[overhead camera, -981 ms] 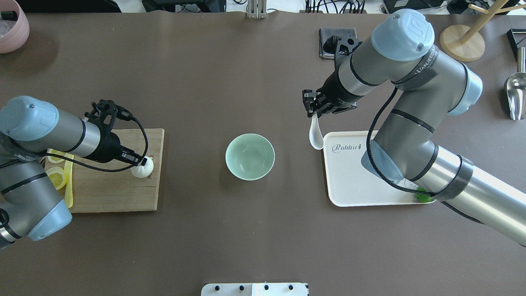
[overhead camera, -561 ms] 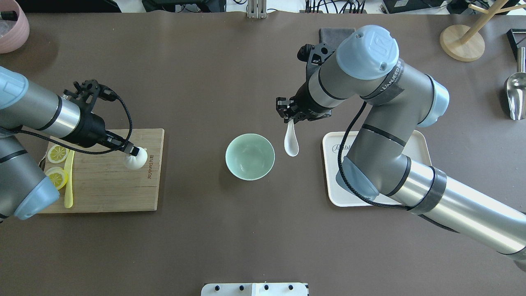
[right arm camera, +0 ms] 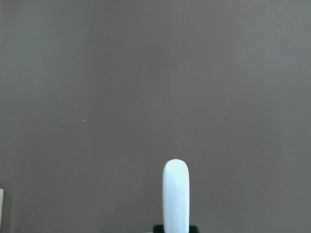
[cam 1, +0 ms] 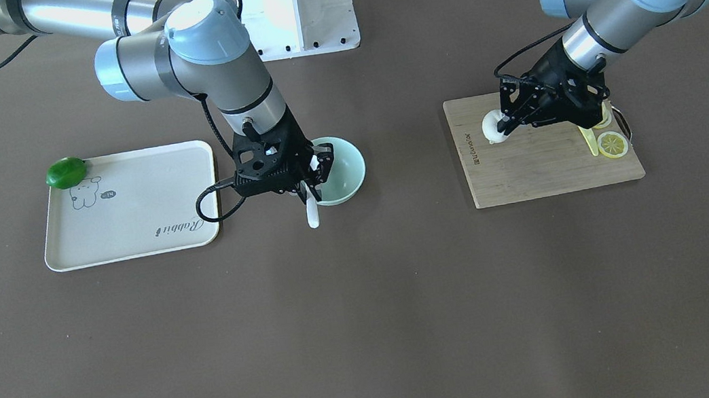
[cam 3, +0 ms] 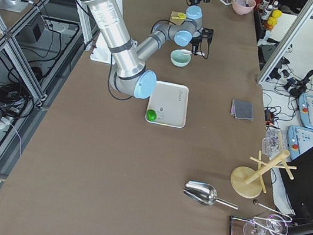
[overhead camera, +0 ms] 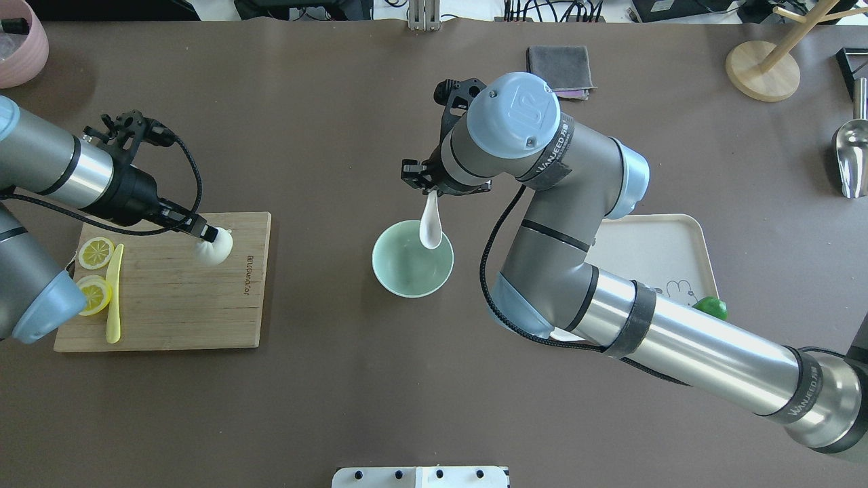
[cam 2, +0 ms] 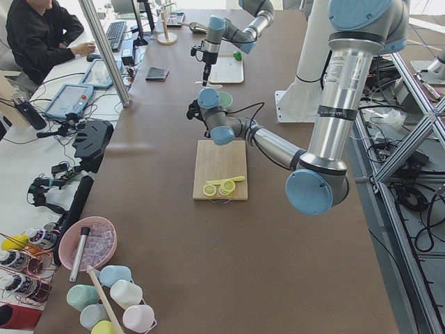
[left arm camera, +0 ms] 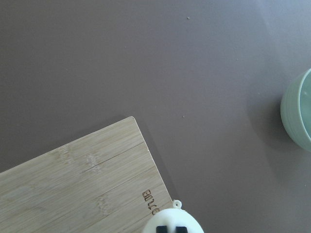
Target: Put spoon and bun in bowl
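Observation:
My right gripper (overhead camera: 431, 192) is shut on the handle of the white spoon (overhead camera: 430, 229). The spoon hangs scoop-down over the far part of the pale mint-green bowl (overhead camera: 400, 278) at the table's middle. In the front-facing view the spoon (cam 1: 312, 215) hangs in front of the bowl (cam 1: 351, 171). The right wrist view shows only the spoon's handle (right arm camera: 176, 194) over brown table. My left gripper (overhead camera: 207, 237) is shut on the white bun (overhead camera: 215, 251) and holds it over the far right part of the wooden cutting board (overhead camera: 176, 305). The bun (left arm camera: 172, 224) also shows in the left wrist view.
Two lemon slices (overhead camera: 95, 253) and a pale-yellow knife (overhead camera: 114, 295) lie on the board's left side. A cream tray (overhead camera: 661, 244) with a green lime (overhead camera: 711, 306) sits right of the bowl, partly under my right arm. A grey cloth (overhead camera: 561, 64) lies at the back.
My right arm has swung left, carrying the spoon from the tray's edge to over the bowl. My left gripper has lifted the bun up over the board.

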Controlling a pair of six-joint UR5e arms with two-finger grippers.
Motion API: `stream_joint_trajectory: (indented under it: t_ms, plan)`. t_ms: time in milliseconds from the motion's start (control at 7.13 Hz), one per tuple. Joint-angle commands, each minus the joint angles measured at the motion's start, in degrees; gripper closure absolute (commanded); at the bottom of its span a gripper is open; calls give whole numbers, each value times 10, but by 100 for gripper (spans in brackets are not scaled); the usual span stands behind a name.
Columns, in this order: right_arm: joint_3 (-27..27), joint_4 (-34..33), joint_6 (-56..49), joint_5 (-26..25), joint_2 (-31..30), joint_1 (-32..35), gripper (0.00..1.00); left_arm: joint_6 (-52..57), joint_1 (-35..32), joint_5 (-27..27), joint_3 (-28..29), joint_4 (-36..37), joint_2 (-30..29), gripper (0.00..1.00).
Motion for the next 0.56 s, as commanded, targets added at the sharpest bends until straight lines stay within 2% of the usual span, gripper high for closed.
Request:
stream_joint_trajectory:
  t_ms: [0,421]
  plan:
    - [-43,15,6,-51,26,-24,100,1,-3,-4,7,1,-3,100]
    - [-45,16,15,-55,22,-49,100,-1,-12,-4,16,2,-16,100]
